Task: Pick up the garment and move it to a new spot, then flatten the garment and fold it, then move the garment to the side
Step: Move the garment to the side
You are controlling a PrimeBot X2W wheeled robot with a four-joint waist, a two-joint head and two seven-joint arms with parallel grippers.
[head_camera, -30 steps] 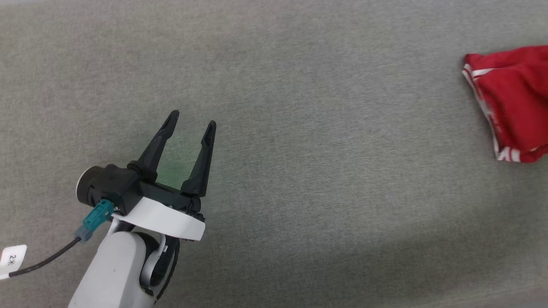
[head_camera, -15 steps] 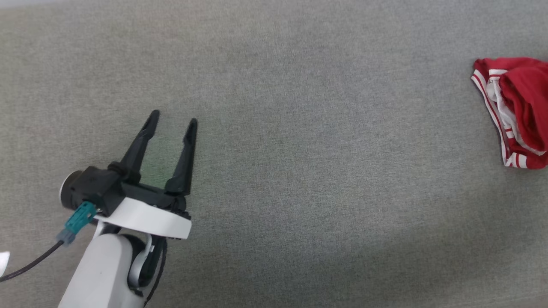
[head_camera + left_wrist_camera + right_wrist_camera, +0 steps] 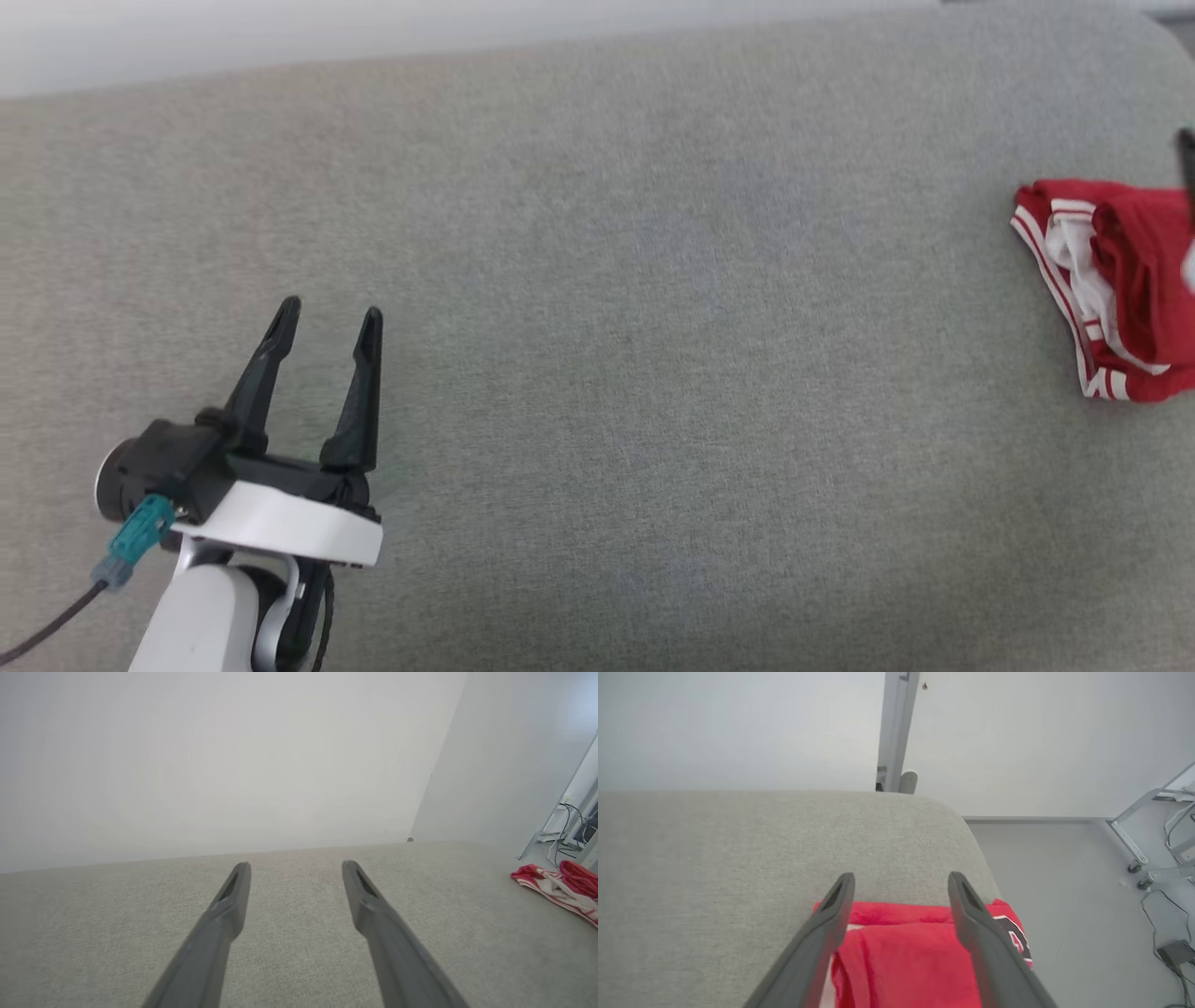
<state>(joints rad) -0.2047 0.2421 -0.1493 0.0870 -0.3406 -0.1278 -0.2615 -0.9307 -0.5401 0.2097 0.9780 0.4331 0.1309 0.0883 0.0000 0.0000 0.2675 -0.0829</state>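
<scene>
Poises right end effector (image 3: 900,877), fingers wide and empty, just above bunched red sleeveless jersey (image 3: 915,961) with white-and-red striped trim at right-hand corner of grey fabric bench (image 3: 597,280); parks left end effector (image 3: 330,310), equally wide and empty, toward bench's left end.

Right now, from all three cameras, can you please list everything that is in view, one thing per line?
jersey: one, red with white-and-red striped trim, in a loose bundle at the right end of the cushion
cushion: one, grey fabric, wide surface under the jersey
wall: one, white, behind the cushion
post: one, grey metal, upright at the wall
floor: grey, right of the cushion
frame on wheels: one, grey metal, on the floor
box with cable: one, dark, on the floor
left hand: one, black, open and empty, over the cushion's left part
right hand: one, dark, open, above the jersey
</scene>
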